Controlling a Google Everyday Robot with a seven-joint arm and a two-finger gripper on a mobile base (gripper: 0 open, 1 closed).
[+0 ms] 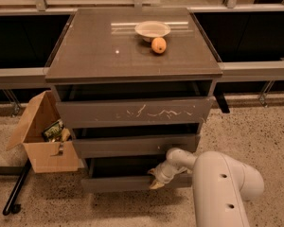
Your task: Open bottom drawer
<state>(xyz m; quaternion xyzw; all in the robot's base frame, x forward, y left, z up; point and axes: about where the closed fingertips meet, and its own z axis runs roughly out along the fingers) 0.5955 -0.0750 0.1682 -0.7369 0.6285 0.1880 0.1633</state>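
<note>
The bottom drawer (118, 182) is the lowest, plain dark grey-brown front of the cabinet (132, 60). It stands pulled out a little, with a dark gap above its front edge. My white arm (222, 188) reaches in from the lower right. My gripper (157, 179) is at the top edge of the bottom drawer's front, right of its middle, with its pale fingertips over the rim. The middle drawer (132, 145) and the scratched top drawer (132, 111) above it also stand slightly out.
A white bowl (152, 30) and an orange (158, 45) sit on the cabinet top. An open cardboard box (42, 141) with items stands on the floor to the left. A black pole (16, 188) lies on the speckled floor beside it.
</note>
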